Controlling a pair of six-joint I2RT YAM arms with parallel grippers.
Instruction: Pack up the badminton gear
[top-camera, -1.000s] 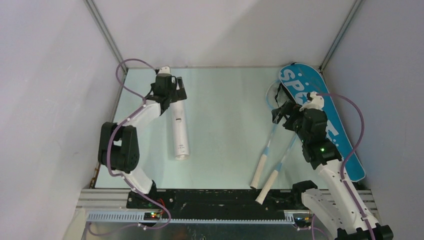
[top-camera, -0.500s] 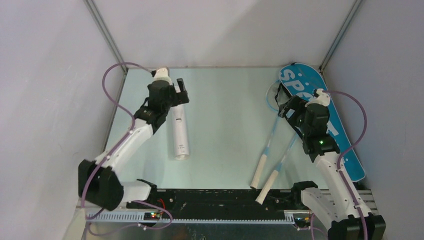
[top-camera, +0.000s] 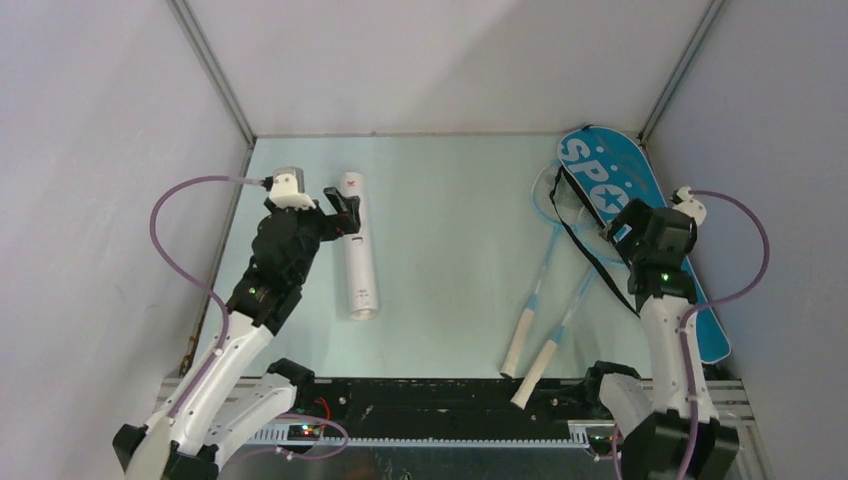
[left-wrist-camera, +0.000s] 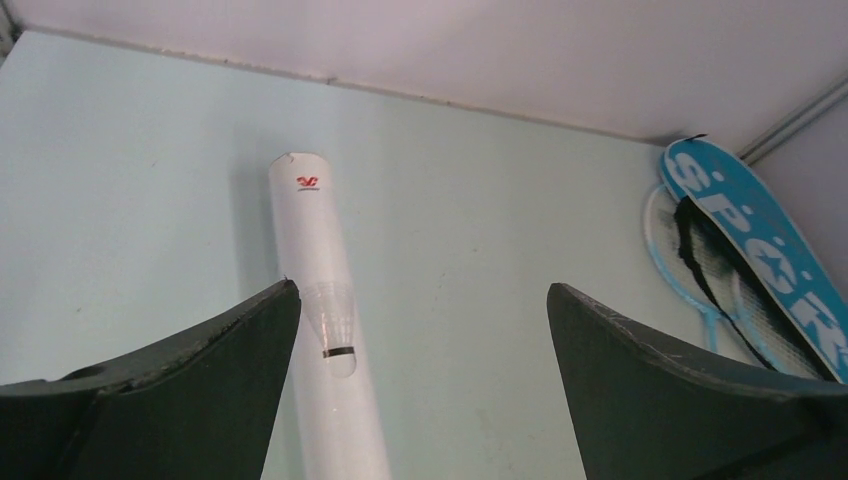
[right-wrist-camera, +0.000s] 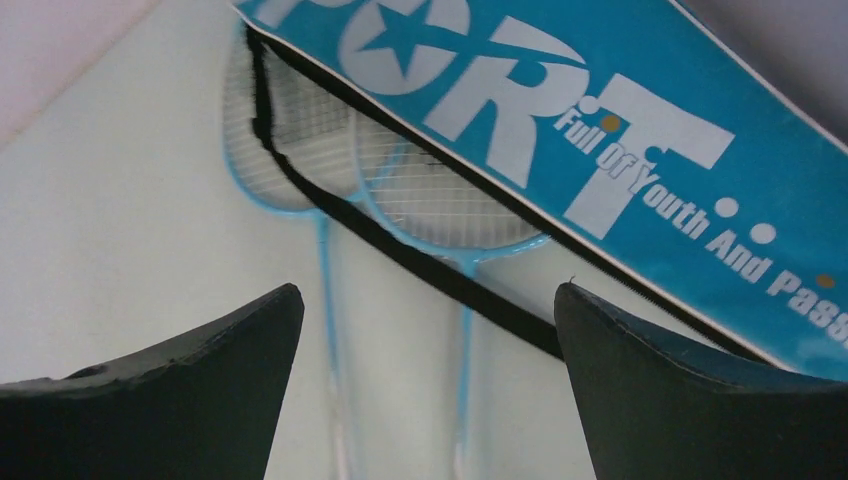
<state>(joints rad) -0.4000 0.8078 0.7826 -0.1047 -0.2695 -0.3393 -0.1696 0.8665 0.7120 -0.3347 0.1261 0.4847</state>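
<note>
A long white tube (top-camera: 357, 250) lies lengthwise on the left of the pale green table (top-camera: 450, 250). My left gripper (top-camera: 343, 212) hovers open beside its far half. In the left wrist view (left-wrist-camera: 422, 290) the tube (left-wrist-camera: 318, 300) runs past the left finger, and a shuttlecock shape (left-wrist-camera: 333, 325) shows on its side. The blue "SPORT" bag (top-camera: 610, 165) lies at the right with its black strap (right-wrist-camera: 400, 250) over the heads of two rackets (top-camera: 545, 270). Their cream handles (top-camera: 520, 345) point toward me. My right gripper (top-camera: 622, 228) is open above the bag's edge and a racket head, empty (right-wrist-camera: 428, 290).
White walls close in the table on three sides, with metal corner posts (top-camera: 215, 70) at the back. A black rail (top-camera: 440, 400) and the arm bases run along the near edge. Purple cables (top-camera: 170, 220) loop off both wrists.
Both arms have moved. The left gripper rose beside the tube's far half. The right gripper moved right, over a racket head and the bag's edge; both stay open.
</note>
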